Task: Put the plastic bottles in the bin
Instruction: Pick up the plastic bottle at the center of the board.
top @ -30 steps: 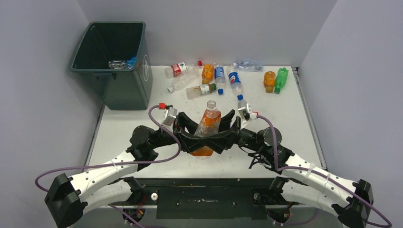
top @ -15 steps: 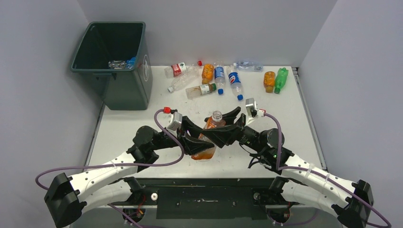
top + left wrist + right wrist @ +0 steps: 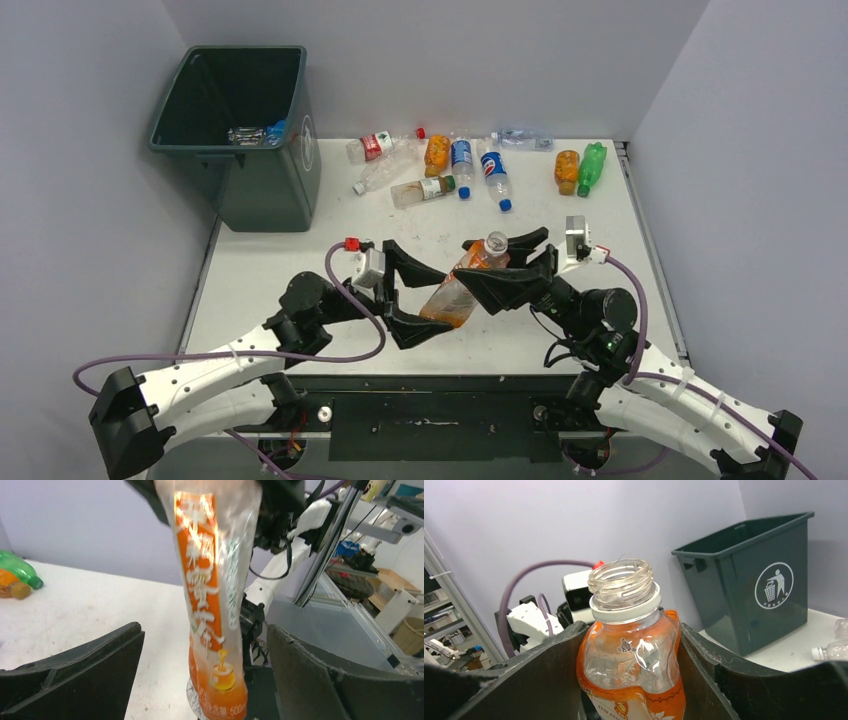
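Observation:
A crushed, capless orange-labelled bottle (image 3: 452,298) hangs tilted over the near middle of the table. My right gripper (image 3: 480,270) is shut on its upper part, just under the open neck; in the right wrist view the same bottle (image 3: 629,645) is squeezed in my right gripper (image 3: 629,675). My left gripper (image 3: 432,307) is open around the bottle's lower end. In the left wrist view that bottle (image 3: 215,605) hangs free inside my left gripper (image 3: 205,680), touching neither finger. The dark green bin (image 3: 262,190) stands at the far left, with a few bottles inside.
Several plastic bottles (image 3: 430,160) lie along the back of the table. An orange and a green bottle (image 3: 592,165) lie at the back right. The bin (image 3: 754,580) with its white sticker shows in the right wrist view, a clear bottle (image 3: 831,650) beside it.
My left gripper has opened and let go of the orange-labelled bottle. My right gripper has carried the bottle to the right and tilted it, neck toward the right.

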Tool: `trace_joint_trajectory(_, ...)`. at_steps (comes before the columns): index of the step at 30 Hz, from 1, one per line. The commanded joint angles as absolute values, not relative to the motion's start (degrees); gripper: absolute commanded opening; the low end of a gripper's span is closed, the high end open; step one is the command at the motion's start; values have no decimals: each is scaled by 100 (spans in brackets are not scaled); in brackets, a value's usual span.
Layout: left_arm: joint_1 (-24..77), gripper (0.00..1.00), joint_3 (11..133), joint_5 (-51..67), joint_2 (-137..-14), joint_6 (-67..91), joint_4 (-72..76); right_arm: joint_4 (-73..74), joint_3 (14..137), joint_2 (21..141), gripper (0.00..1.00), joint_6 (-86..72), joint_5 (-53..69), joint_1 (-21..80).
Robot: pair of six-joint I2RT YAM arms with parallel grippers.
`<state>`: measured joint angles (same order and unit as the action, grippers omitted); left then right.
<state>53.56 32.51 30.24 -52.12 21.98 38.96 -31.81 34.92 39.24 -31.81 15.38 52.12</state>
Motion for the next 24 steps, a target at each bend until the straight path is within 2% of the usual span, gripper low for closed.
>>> trace_joint_trajectory(1,5586,92,3563,3096,-5502,1749,3373,-3404,3647,3881,22,-3159,1397,5189)
trace_joint_trajectory(2,5616,90,3606,3080,-5541,1696,3271,-3416,3681,3894,22,-3171,1424,5192)
trace_joint_trajectory(4,5649,78,3666,3075,-5601,1633,3133,-3437,3735,3934,22,-3202,1461,5197)
trace_joint_trajectory(7,5655,48,3705,3028,-5608,1616,3072,-3410,3806,3961,22,-3213,1496,5201)
trace_joint_trajectory(8,5659,40,3699,2998,-5597,1617,3079,-3367,3836,3982,25,-3211,1528,5203)
trace_joint_trajectory(10,5658,31,3677,2981,-5562,1645,3178,-3192,3935,4030,48,-3185,1593,5203)
trace_joint_trajectory(11,5652,28,3654,2966,-5545,1669,3245,-3115,3953,4061,67,-3159,1690,5203)
trace_joint_trajectory(12,5653,26,3620,2944,-5517,1709,3321,-3036,3950,4068,75,-3127,1732,5202)
trace_joint_trajectory(14,5652,25,3576,2889,-5459,1791,3449,-2961,3831,4029,82,-3104,1734,5196)
trace_joint_trajectory(19,5636,22,3480,2818,-5328,1964,3761,-2948,3546,3996,82,-3122,1792,5203)
trace_joint_trajectory(24,5617,19,3423,2844,-5282,2046,3942,-3181,3338,4119,75,-3247,1770,5195)
